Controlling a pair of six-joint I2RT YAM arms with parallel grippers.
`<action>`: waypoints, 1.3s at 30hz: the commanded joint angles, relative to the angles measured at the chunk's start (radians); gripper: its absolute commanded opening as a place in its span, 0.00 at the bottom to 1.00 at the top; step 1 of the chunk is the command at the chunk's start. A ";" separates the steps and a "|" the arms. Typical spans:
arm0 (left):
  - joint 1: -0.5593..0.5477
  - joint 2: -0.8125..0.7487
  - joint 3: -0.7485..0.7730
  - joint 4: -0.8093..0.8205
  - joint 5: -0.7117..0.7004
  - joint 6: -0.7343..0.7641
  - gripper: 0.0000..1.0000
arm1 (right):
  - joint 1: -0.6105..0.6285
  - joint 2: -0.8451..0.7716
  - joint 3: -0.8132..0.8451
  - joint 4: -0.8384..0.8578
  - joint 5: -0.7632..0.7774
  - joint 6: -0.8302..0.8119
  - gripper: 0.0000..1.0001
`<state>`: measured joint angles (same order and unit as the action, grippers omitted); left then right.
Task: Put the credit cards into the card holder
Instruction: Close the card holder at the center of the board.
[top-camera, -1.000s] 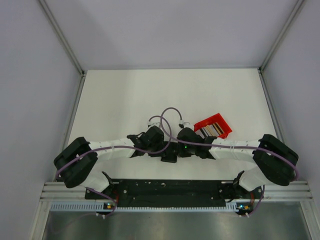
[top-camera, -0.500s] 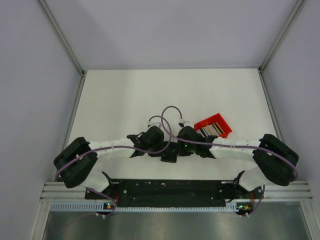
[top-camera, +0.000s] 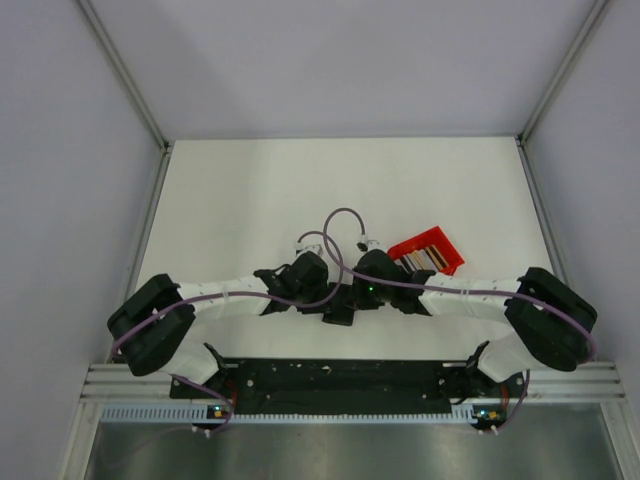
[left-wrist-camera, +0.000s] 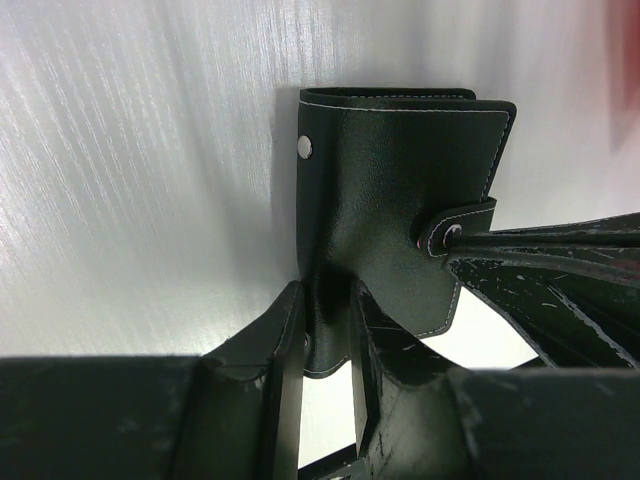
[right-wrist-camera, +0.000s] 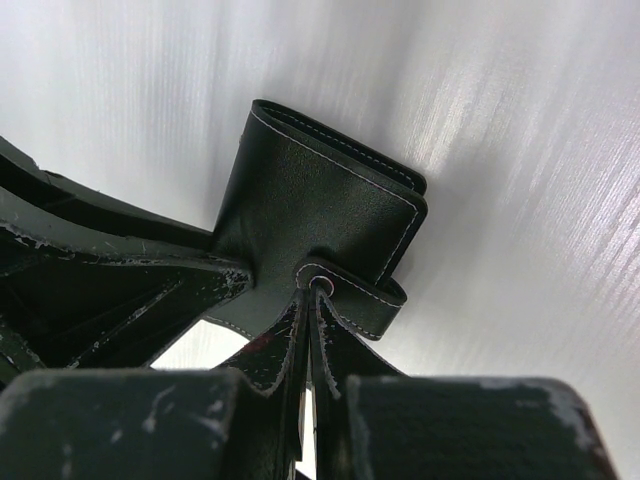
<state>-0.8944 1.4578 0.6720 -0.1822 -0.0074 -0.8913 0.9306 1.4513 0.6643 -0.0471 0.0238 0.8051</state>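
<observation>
The black card holder (left-wrist-camera: 390, 190) hangs folded between my two grippers, just above the table near its front middle (top-camera: 338, 314). My left gripper (left-wrist-camera: 328, 322) has its fingers on either side of the lower part of the holder's folded spine, pressed against it. My right gripper (right-wrist-camera: 315, 300) is shut on the holder's snap tab (right-wrist-camera: 345, 290), and its scuffed fingers (left-wrist-camera: 560, 270) reach in from the right in the left wrist view. The credit cards (top-camera: 421, 260) lie in the red tray (top-camera: 432, 240), dark and pale edges showing. From above, both grippers (top-camera: 340, 297) meet at one spot.
The red tray sits just right of the grippers, close behind the right forearm (top-camera: 465, 298). White walls and aluminium posts (top-camera: 152, 215) bound the white table on the left, right and back. Purple cables (top-camera: 340, 225) loop above the wrists.
</observation>
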 joint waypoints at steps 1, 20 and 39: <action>-0.005 0.022 -0.009 -0.013 -0.006 0.006 0.21 | -0.010 0.012 0.034 0.029 0.001 0.003 0.00; -0.005 0.016 -0.006 -0.026 -0.017 -0.011 0.21 | -0.029 -0.111 -0.028 -0.076 0.090 0.029 0.00; -0.005 0.018 -0.005 -0.022 -0.008 -0.012 0.21 | -0.027 0.006 0.023 0.007 0.012 0.008 0.00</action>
<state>-0.8944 1.4578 0.6724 -0.1833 -0.0074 -0.8967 0.9070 1.4391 0.6437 -0.0940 0.0635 0.8211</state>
